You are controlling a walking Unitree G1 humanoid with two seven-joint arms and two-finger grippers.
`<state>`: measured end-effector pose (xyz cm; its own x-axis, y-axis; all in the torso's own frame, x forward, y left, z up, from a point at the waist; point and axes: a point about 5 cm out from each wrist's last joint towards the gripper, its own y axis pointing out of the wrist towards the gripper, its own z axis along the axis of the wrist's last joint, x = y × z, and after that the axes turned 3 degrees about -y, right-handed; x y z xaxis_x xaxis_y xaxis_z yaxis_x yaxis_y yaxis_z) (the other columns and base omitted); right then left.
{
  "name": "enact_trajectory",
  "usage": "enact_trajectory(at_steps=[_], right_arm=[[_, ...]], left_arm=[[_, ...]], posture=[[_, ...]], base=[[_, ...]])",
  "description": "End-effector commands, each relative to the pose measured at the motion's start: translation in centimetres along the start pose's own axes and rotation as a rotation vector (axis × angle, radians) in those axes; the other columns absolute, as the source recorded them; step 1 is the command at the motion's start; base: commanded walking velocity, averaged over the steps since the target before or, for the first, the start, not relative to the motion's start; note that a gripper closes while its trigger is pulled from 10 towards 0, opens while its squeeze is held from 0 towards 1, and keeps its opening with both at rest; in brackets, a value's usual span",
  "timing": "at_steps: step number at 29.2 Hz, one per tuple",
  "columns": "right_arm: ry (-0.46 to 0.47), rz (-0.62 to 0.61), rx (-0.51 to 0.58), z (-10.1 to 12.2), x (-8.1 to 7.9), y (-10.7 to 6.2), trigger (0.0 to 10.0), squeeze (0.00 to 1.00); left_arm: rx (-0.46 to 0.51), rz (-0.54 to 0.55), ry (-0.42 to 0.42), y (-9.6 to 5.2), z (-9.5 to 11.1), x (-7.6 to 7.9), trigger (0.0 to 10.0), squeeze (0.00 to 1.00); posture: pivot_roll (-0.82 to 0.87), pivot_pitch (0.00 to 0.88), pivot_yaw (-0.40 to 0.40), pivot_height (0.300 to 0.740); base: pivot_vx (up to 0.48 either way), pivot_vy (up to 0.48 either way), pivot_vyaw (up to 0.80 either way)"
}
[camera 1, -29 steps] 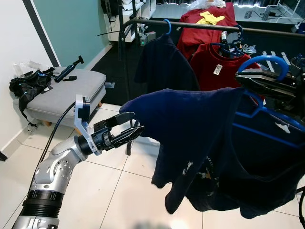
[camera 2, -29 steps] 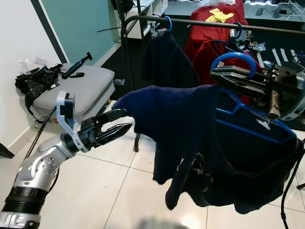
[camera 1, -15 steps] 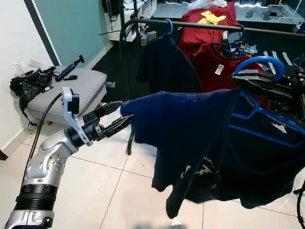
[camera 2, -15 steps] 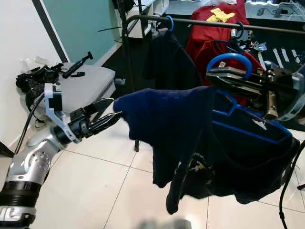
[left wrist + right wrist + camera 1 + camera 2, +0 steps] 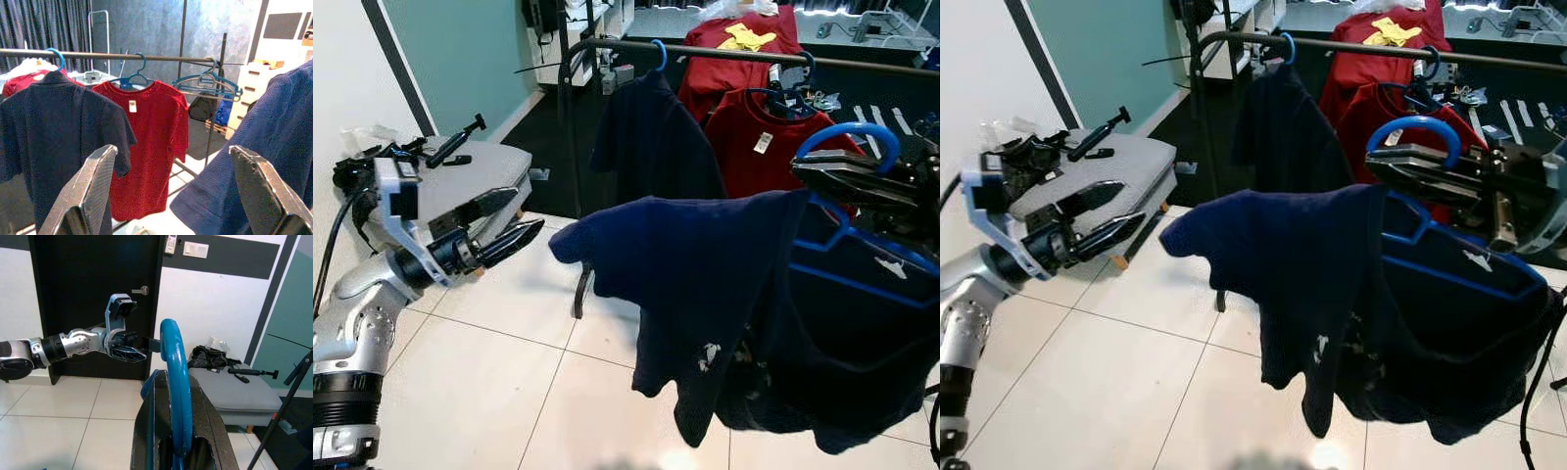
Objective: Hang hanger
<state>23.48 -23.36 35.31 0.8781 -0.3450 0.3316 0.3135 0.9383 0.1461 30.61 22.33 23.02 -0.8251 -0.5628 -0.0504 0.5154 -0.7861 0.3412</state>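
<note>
A blue plastic hanger carries a navy T-shirt that droops low over the floor. My right gripper is shut on the hanger's hook, holding it up on the right, in front of and below the black clothes rail. My left gripper stands open with nothing between its fingers. It is out to the left, a short gap away from the shirt's sleeve. In the left wrist view, the rail and its hanging shirts lie ahead between the fingers.
On the rail hang a navy shirt on a blue hanger, a red shirt and empty blue hangers. A grey bench with black gear stands at the left by the wall. White tiled floor lies below.
My left gripper has drawn back to the left, away from the shirt's sleeve that it was right beside. The right gripper still holds the hanger in about the same place.
</note>
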Motion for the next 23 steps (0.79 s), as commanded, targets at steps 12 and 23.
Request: enact_trajectory(at_steps=[12,23], right_arm=[[-0.052,0.035,0.04,1.5,-0.6,0.1,0.0,0.0],[-0.057,0.046,0.053,1.8,-0.6,0.3,0.0,0.0]], left_arm=[[-0.093,-0.067,0.001,0.8,-2.1,1.0,10.0,0.0],[-0.152,-0.078,0.007,0.7,-3.1,1.2,10.0,0.0]], posture=[[-0.04,0.077,0.035,0.74],[-0.04,0.073,0.036,0.74]], base=[[0.0,0.0,0.0],[0.0,0.0,0.0]])
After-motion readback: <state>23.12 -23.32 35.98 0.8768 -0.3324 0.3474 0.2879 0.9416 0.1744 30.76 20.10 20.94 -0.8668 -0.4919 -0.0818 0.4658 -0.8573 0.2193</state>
